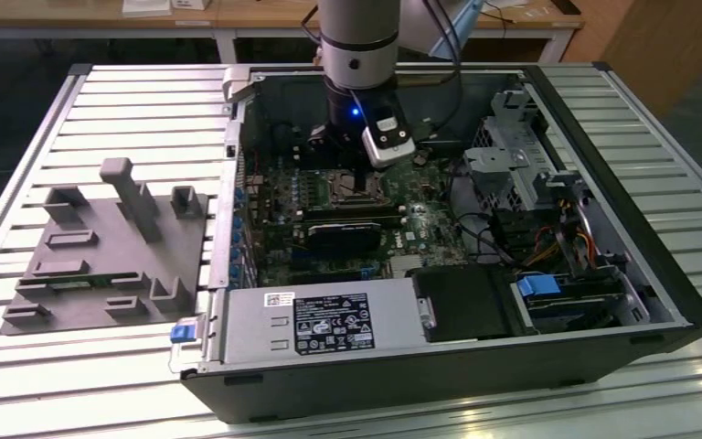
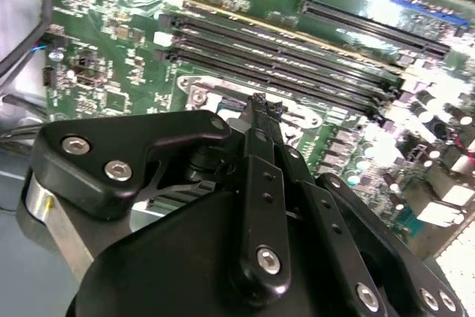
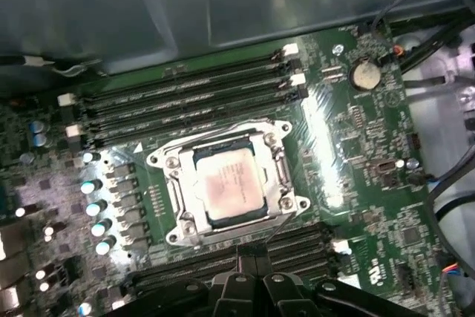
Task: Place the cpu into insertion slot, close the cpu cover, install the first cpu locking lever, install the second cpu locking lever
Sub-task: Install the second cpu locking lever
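There is one open computer case (image 1: 449,366) on the slatted surface (image 1: 143,110). Beside it sits one grey holder tray (image 1: 107,256). Inside the case is one green motherboard (image 3: 356,154). It has one cpu (image 3: 226,183), sitting in one insertion slot (image 3: 172,159) under one cpu cover (image 3: 261,145). In the first wrist view, four long memory slots (image 3: 185,98) lie on one side. One round coin battery (image 3: 364,74) shines nearby. One robot arm (image 1: 358,37) reaches in.

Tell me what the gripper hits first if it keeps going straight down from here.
Most likely the cpu cover at its near edge, closed over the cpu; the gripper points at the board by that socket. Depth is unclear.
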`<state>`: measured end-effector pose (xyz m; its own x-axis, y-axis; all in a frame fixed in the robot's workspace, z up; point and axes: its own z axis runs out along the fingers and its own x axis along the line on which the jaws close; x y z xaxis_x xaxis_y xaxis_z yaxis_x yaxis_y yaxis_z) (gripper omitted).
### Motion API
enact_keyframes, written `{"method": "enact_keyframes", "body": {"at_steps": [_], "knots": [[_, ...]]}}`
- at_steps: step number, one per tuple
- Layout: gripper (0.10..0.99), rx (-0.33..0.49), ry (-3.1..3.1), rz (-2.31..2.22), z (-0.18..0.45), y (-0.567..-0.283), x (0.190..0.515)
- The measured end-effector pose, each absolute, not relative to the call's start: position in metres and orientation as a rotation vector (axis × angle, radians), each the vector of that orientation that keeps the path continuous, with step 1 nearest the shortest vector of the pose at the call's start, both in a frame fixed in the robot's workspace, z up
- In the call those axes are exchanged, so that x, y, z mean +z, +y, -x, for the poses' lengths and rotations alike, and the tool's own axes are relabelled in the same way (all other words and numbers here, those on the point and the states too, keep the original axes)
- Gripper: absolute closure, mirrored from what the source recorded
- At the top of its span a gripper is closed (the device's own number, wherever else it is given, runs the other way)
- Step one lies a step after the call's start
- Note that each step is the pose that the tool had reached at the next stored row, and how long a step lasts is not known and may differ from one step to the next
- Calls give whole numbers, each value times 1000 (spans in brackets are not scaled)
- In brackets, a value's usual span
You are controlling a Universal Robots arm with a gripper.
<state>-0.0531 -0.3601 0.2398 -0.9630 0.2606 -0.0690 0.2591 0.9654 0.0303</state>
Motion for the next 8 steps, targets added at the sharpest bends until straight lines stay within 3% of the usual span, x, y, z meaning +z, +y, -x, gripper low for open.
{"method": "enact_keyframes", "body": {"at_steps": [8], "knots": [[984, 48, 3053, -405, 53, -368, 240]]}}
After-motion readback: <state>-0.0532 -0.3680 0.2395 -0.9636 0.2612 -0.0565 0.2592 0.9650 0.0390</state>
